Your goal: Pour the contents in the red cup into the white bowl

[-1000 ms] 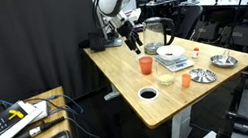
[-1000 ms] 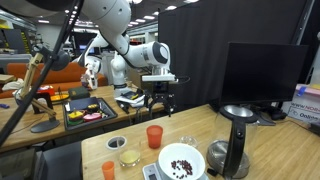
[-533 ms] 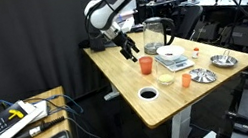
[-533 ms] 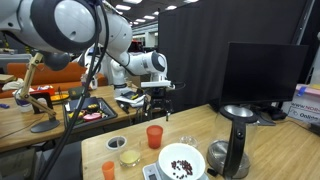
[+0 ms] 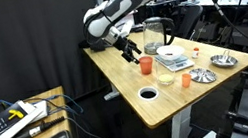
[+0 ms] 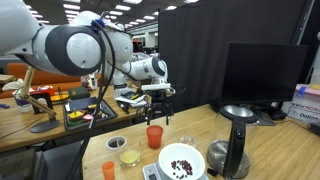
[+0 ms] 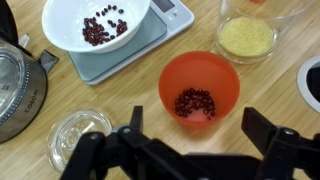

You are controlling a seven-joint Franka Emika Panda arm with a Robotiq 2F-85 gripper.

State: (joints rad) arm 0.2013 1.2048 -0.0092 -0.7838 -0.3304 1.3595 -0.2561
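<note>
Step in hand: the approach to the grasp, by my reading; nothing is lifted yet
Jaws: spread to full width and holding nothing; in the wrist view one finger stands on each side of the red cup [image 7: 215, 72], above it and clear of its wall
Red cup: upright near the middle of the worktop [image 5: 121, 80], well in from every edge; a small heap of dark red beans [image 7: 195, 102] lies in its bottom
White bowl [image 7: 70, 20]: sits on a flat scale [image 7: 160, 42] just beside the cup; similar beans already lie in it; the scale is presumably there to weigh what goes in
Why so wide: the cup flares towards its rim; a full spread lets the fingers pass down around it without knocking it
Neighbours: a glass of yellow grains [image 7: 246, 38] and a small clear dish [image 7: 78, 132] stand near the cup; little room for a finger to stray
Next move calls for: descent, a grip on the wall, a lift, a short carry over the bowl, then a slow tilt
Risk: light plastic may skid or tip; loose beans may bounce past the shallow rim
</note>
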